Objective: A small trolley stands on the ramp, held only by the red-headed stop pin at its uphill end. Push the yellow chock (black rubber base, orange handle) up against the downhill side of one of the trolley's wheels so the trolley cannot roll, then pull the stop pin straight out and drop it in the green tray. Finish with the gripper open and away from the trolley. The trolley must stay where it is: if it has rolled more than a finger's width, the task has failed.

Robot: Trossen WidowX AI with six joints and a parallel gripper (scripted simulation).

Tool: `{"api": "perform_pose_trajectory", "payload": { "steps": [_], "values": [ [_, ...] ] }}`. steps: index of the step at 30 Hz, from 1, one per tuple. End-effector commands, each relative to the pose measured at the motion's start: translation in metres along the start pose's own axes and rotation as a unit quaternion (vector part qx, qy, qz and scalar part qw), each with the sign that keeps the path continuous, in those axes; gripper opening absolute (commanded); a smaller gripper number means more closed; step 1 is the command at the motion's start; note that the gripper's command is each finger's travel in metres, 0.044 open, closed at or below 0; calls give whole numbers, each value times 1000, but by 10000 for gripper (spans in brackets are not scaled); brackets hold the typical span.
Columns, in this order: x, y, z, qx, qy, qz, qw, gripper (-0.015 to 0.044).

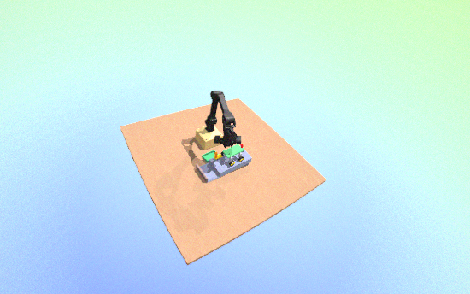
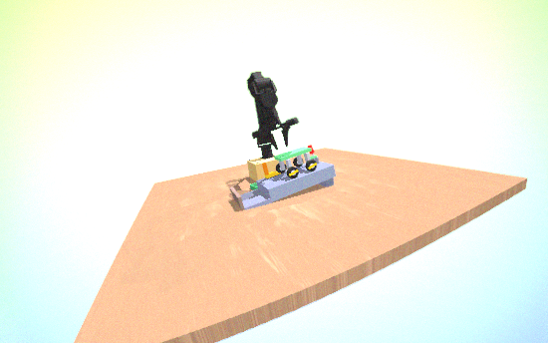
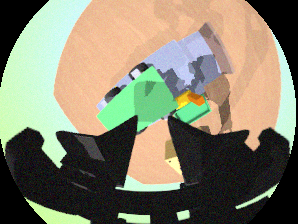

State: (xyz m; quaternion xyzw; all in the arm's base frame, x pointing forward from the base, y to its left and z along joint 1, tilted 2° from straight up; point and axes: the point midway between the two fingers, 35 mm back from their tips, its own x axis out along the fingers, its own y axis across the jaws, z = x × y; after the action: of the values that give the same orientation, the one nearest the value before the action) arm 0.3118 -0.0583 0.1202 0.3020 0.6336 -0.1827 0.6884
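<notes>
The trolley (image 1: 232, 151) (image 2: 294, 154) (image 3: 150, 95), with a green top and black wheels, stands on the grey-blue ramp (image 1: 235, 168) (image 2: 299, 184) (image 3: 167, 56). The yellow chock (image 1: 219, 156) (image 2: 272, 174) (image 3: 182, 100), orange handle up, sits at the downhill side of the trolley's far lower wheel; whether they touch cannot be told. The red-headed stop pin (image 1: 242, 145) stands at the uphill end; it is not visible in the wrist view. The green tray (image 1: 208, 155) (image 2: 254, 186) (image 3: 193, 113) lies beside the ramp. My gripper (image 1: 231, 145) (image 2: 282, 147) (image 3: 152, 117) is partly open and empty, above the trolley's far side.
The arm's pale yellow base block (image 1: 208, 139) (image 2: 256, 170) (image 3: 173, 161) stands behind the tray and ramp. A brownish end wall (image 1: 202, 173) (image 2: 237, 197) (image 3: 218, 49) rises at the ramp's low end. All stand on a wooden table top (image 1: 248, 214) (image 2: 319, 239).
</notes>
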Motion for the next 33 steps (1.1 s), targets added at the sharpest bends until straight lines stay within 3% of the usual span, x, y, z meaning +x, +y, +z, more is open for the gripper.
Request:
{"api": "perform_pose_trajectory", "payload": {
  "steps": [1, 11, 22, 33],
  "values": [
    [1, 14, -6, 59, 12, 6, 998, 190],
    [2, 52, -31, 245, 45, 6, 969, 190],
    [2, 89, -63, 435, 79, -14, 897, 190],
    [5, 92, -65, 446, 81, -16, 891, 190]
  ]
}}
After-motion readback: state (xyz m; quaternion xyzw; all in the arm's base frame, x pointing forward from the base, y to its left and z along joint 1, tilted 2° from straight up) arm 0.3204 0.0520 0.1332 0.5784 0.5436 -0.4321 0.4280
